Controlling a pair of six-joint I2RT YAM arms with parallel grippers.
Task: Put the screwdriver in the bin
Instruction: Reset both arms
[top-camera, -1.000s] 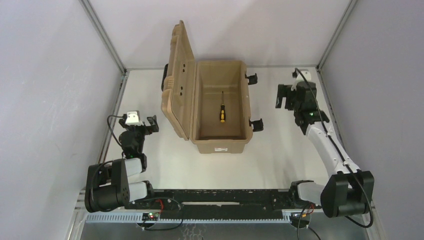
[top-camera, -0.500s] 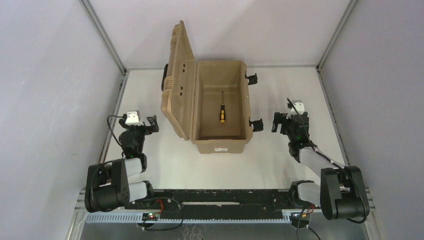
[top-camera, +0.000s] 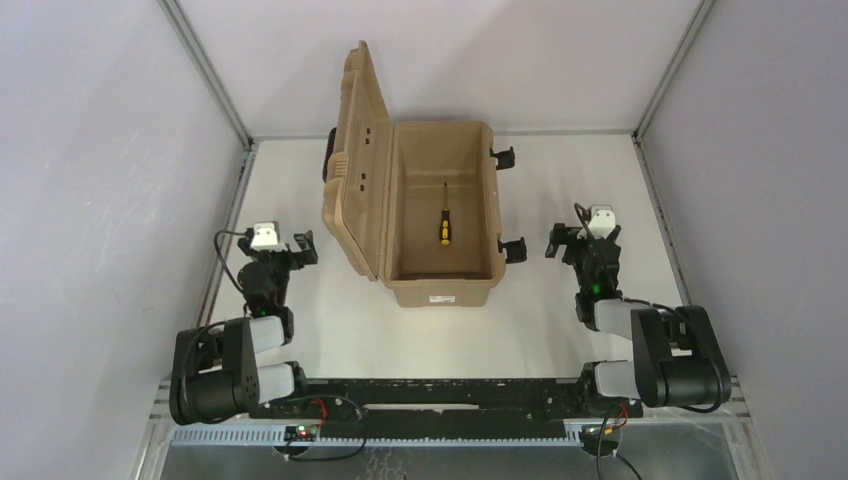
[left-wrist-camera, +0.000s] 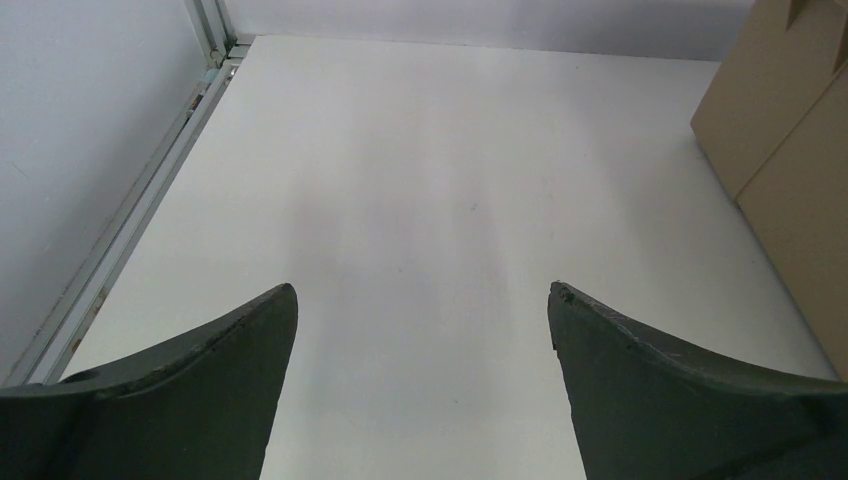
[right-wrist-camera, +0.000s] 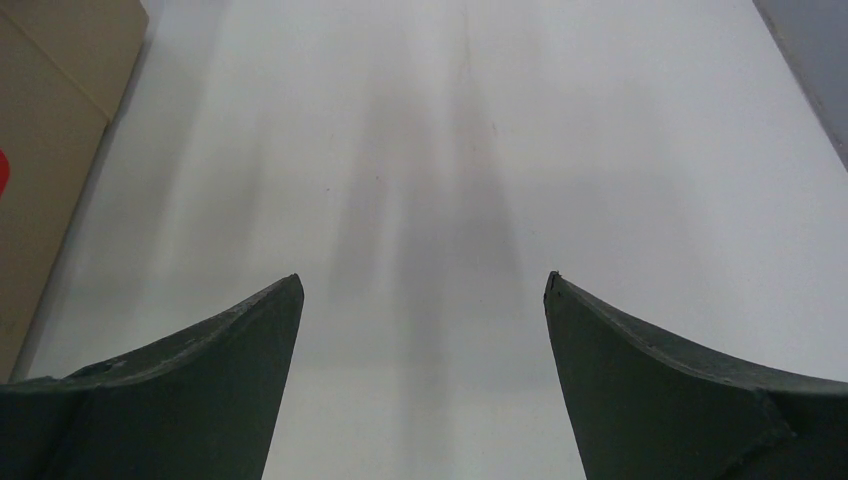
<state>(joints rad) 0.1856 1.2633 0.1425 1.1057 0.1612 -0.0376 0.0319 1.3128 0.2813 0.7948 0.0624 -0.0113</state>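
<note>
The screwdriver (top-camera: 444, 228) lies in the bin (top-camera: 415, 290) (lid (top-camera: 358, 160) raised); left end effector (left-wrist-camera: 421, 292) and right end effector (right-wrist-camera: 422, 280) gape empty.

left arm (top-camera: 235, 360): black joint housings, pale grey-white link covers; a thin black cable (top-camera: 220, 252) is looped at the wrist.
right arm (top-camera: 672, 362): same black-and-white build; a small green light (top-camera: 597, 289) is lit.
wrist cameras (top-camera: 265, 235): small white boxes, one mounted per wrist.
left gripper (left-wrist-camera: 422, 290): fingers (left-wrist-camera: 190, 390) dark grey-green, curved, tapered, edges scuffed.
right gripper (right-wrist-camera: 422, 280): matching fingers (right-wrist-camera: 660, 380), matte.
</note>
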